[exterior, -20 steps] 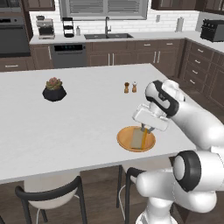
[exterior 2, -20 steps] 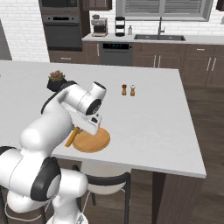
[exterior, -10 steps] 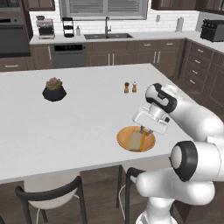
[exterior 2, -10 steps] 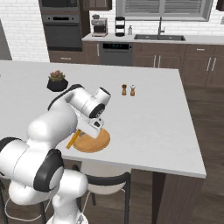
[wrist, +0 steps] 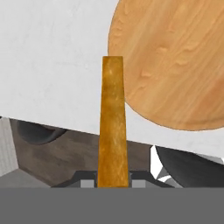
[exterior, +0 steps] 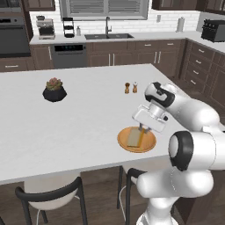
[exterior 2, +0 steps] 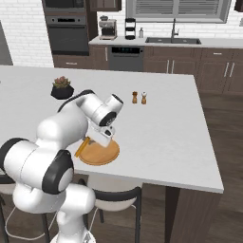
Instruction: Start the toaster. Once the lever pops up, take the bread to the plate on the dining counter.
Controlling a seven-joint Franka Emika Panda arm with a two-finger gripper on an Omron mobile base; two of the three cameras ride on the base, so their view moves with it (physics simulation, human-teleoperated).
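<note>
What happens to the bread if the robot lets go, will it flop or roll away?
The bread looks stiff: held edge-on by the gripper, it stays straight. It is flat and square, so it probably won't roll. Released above the plate, it would likely tip over and lie flat.

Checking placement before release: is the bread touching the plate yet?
Cannot tell. In the left base view the bread overlaps the plate, but no view shows contact or a gap plainly.
</note>
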